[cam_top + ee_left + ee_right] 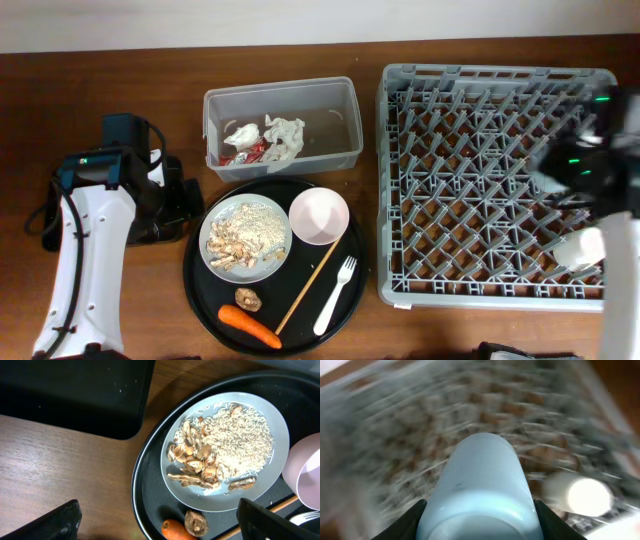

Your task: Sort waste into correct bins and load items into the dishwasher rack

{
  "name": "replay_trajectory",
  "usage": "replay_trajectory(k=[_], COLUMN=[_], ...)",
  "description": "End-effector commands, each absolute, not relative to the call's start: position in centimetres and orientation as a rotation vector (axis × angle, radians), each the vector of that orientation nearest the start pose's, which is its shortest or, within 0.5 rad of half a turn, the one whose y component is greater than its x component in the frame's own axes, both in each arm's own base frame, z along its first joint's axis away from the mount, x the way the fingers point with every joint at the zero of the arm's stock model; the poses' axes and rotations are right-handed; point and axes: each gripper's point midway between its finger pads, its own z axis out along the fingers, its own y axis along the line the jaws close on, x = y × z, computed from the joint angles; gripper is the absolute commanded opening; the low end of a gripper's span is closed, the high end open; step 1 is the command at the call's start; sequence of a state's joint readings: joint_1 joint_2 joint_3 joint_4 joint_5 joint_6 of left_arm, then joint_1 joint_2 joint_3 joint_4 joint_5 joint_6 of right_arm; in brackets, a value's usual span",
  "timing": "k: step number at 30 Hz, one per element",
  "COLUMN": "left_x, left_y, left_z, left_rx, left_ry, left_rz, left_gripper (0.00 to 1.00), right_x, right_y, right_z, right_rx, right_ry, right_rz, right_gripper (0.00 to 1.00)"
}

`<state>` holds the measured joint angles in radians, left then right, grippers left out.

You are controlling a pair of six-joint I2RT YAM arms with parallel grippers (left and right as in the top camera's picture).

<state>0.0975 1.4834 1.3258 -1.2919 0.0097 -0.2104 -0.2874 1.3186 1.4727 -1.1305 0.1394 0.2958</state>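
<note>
Blurring rack behind blue cup

A robot test bench laid out as a kitchen clearing job, most likely a lab rather than a working kitchen; a brown wood-grain table runs back to a plain pale wall at the far edge; two white robot arms stand at it, the left arm at the scene's left, the right arm at the scene's right; the kitchen things sit straight on the table top; a grey dishwasher rack lies at the right; a clear plastic tub at far centre holds crumpled tissues; a round black tray at near centre carries a plate of food, a carrot and a fork.
</note>
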Motion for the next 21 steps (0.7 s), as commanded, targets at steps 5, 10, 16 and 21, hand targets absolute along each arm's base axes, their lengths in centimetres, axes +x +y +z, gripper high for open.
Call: replay_trajectory(k=[5, 10, 16, 21], left_x=[27.6, 27.6, 27.6, 27.6], left_y=[2.6, 2.6, 2.6, 2.6], left_z=[15.2, 15.2, 15.2, 15.2], left_rx=[-0.475, -0.475, -0.475, -0.475], left_ry=[2.992, 2.992, 2.992, 2.992], left_rz=[-0.020, -0.020, -0.020, -0.020], left_gripper=[0.99, 0.99, 0.99, 0.99], right_x=[28.9, 28.2, 28.4, 28.8], right_y=[-24.1, -27.2, -27.9, -27.3], right_z=[19.9, 15.5, 13.5, 12.6], right_rx=[1.249, 1.388, 1.413, 1.413], right_ry=[2.388, 2.425, 2.459, 2.483], right_rz=[-0.245, -0.244, -0.262, -0.195], right_gripper=[0.49, 0.49, 0.49, 0.80])
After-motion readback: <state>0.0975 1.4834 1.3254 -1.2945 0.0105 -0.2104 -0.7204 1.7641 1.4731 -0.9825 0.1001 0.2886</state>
